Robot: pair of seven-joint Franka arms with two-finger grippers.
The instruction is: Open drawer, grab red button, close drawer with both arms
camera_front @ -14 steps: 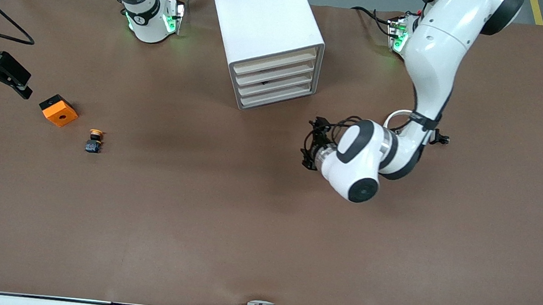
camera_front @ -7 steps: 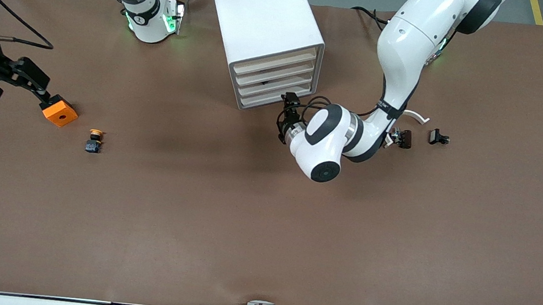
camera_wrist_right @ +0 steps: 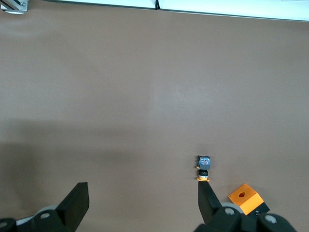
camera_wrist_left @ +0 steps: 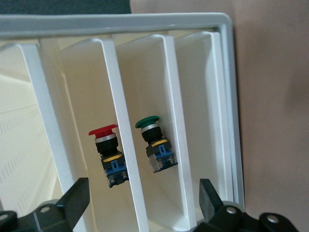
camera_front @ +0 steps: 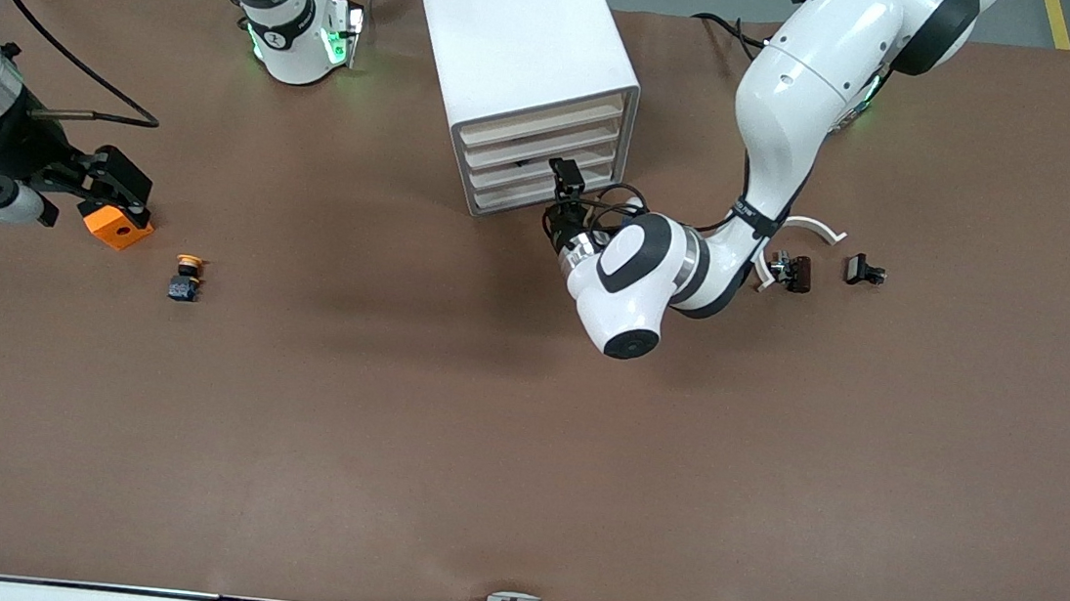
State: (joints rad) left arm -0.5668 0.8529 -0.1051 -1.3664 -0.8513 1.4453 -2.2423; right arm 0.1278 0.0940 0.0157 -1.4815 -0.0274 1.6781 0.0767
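Drawer [camera_front: 533, 165]: shallow white tray with cream front slat, one of four alike in the white rounded box cabinet [camera_front: 512, 33]. We judge it not yet pulled out.

Red-capped push button on a dark blue blocky body [camera_wrist_left: 108, 152] stands inside one drawer, seen in the left wrist view; a green-capped button [camera_wrist_left: 155, 147] stands in the neighbouring drawer.

Left gripper [camera_front: 566, 181] hovers right at the cabinet front, jaws released and spread, apparently lining up on a slat to pull.

Right gripper [camera_front: 104, 190], jaws likewise released, holds nothing; it is over the orange block with a hole [camera_front: 117, 226] toward the right arm's end of the brown tabletop [camera_front: 520, 456].

A yellow-orange-capped button [camera_front: 186, 278] lies near the block. Small dark parts [camera_front: 793, 269] lie by the left arm. Nothing blocks the drawer fronts.
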